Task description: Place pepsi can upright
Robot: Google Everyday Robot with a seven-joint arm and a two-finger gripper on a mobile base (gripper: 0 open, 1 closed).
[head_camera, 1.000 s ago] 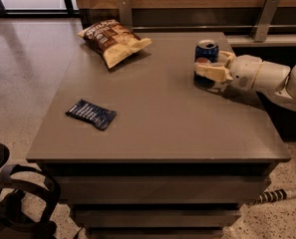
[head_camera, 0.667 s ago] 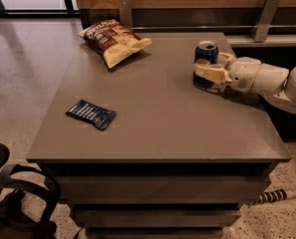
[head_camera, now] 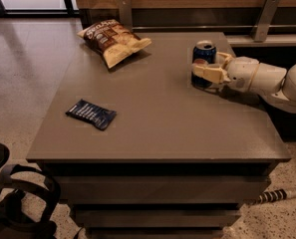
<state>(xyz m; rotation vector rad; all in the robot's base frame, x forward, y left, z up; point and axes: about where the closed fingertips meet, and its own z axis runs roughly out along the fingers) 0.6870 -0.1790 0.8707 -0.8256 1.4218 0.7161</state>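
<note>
Can: dark-blue cylindrical pepsi can (head_camera: 204,53) with silver top, standing upright, long axis vertical, right-rear part of the grey flat-topped counter (head_camera: 157,128)
Gripper: cream two-finger gripper (head_camera: 206,66), reaching in from the right, level with the can's lower half
Fingers (head_camera: 207,73): one across the front, other behind, opened around the can by the look of it
Next move, just guessing: back straight out to the right, no nudging it over
</note>
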